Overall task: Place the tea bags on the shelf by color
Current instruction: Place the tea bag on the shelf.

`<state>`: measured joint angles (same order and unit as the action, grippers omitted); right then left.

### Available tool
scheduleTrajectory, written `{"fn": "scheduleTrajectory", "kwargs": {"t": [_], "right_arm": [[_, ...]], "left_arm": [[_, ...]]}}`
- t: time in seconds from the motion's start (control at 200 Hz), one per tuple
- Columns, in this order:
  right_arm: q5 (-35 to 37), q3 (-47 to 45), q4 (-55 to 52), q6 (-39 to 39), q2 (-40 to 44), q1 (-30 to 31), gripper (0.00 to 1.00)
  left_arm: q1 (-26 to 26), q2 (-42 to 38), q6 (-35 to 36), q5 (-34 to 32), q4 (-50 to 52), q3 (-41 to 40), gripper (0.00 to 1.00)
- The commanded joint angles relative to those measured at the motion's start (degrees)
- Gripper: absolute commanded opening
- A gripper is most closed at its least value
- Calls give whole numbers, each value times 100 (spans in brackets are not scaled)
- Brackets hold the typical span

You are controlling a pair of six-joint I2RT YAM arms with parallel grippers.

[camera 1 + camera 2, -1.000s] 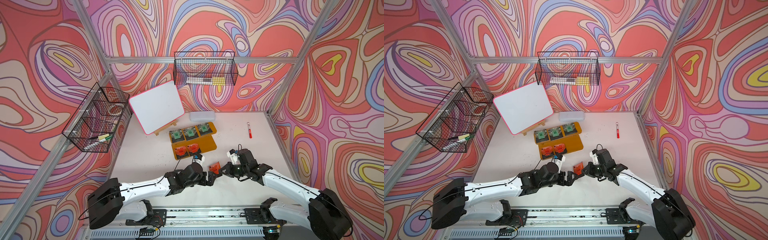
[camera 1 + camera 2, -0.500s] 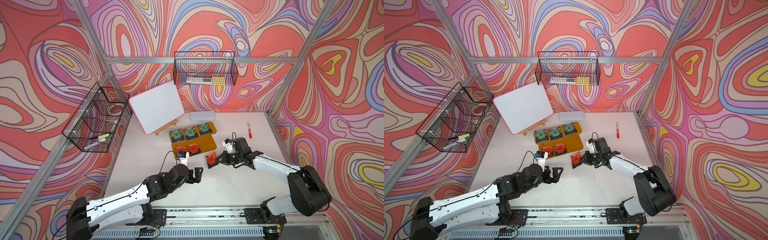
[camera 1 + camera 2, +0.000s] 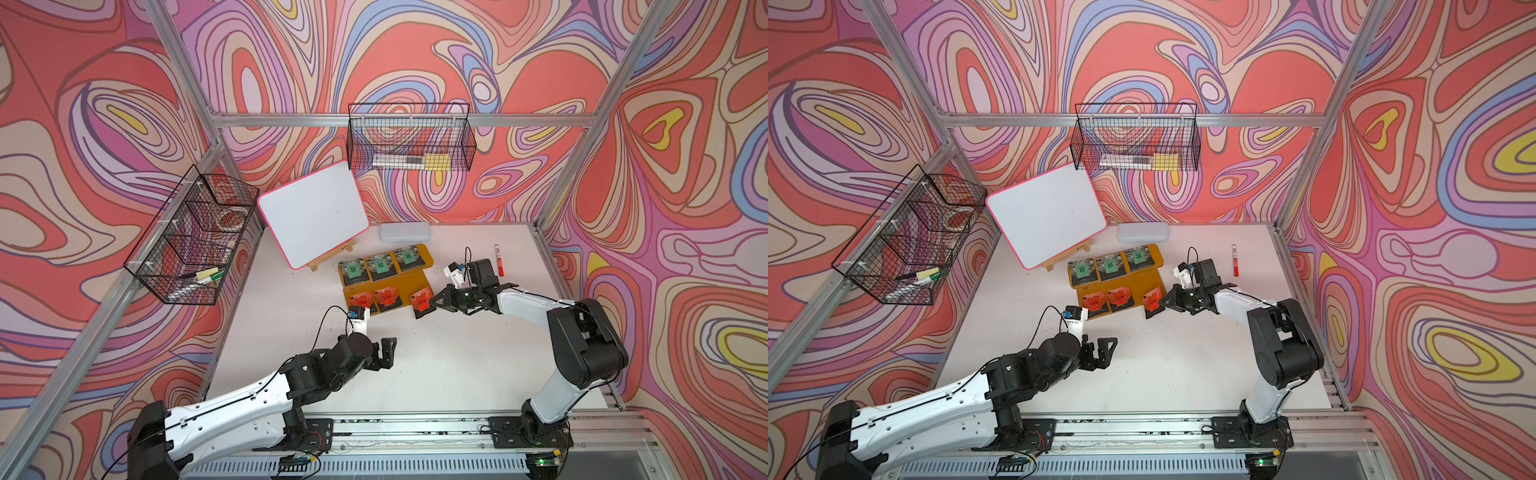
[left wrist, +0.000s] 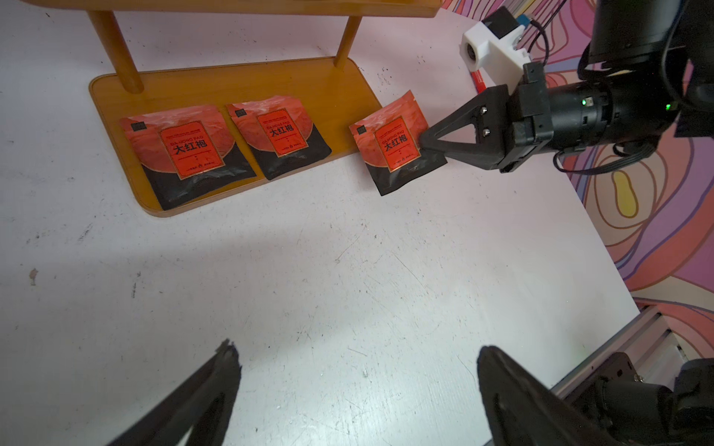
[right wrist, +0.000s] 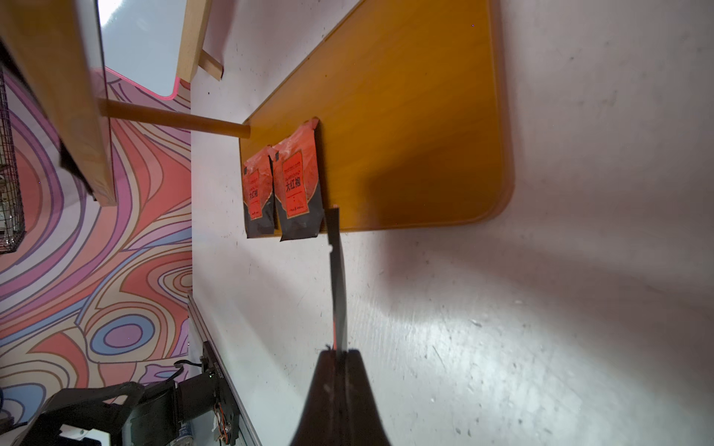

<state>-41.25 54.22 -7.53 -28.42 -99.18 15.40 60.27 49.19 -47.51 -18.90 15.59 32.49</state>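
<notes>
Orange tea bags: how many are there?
3. Two orange tea bags lie on the shelf's lower board; the third bag is pinched in the right gripper at that board's right end. None seem hidden.

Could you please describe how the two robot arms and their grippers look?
The left arm and right arm have white shells with black joints. The left gripper and right gripper are black, with triangular open-frame fingers. Each wrist carries a white camera block with a blue connector and a looping black cable.
</notes>
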Motion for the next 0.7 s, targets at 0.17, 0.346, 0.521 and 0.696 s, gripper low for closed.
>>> {"fn": "scheduleTrajectory", "kwargs": {"t": [0.17,0.346,0.521,0.696], "right_arm": [[-529,677,18,162,-786,-164,0],[-658,1003,-37,192,-1157,-245,0],[-773,1376,-223,266,-1490,-276,0],[-905,1714,-397,316,-1833,-292,0]], "left_arm": [[-33,-73,57,-150,180,-67,99],[-32,-83,57,-167,182,-76,99],[-32,-78,66,-185,190,-85,99],[-30,-83,58,-185,196,-94,99]]}}
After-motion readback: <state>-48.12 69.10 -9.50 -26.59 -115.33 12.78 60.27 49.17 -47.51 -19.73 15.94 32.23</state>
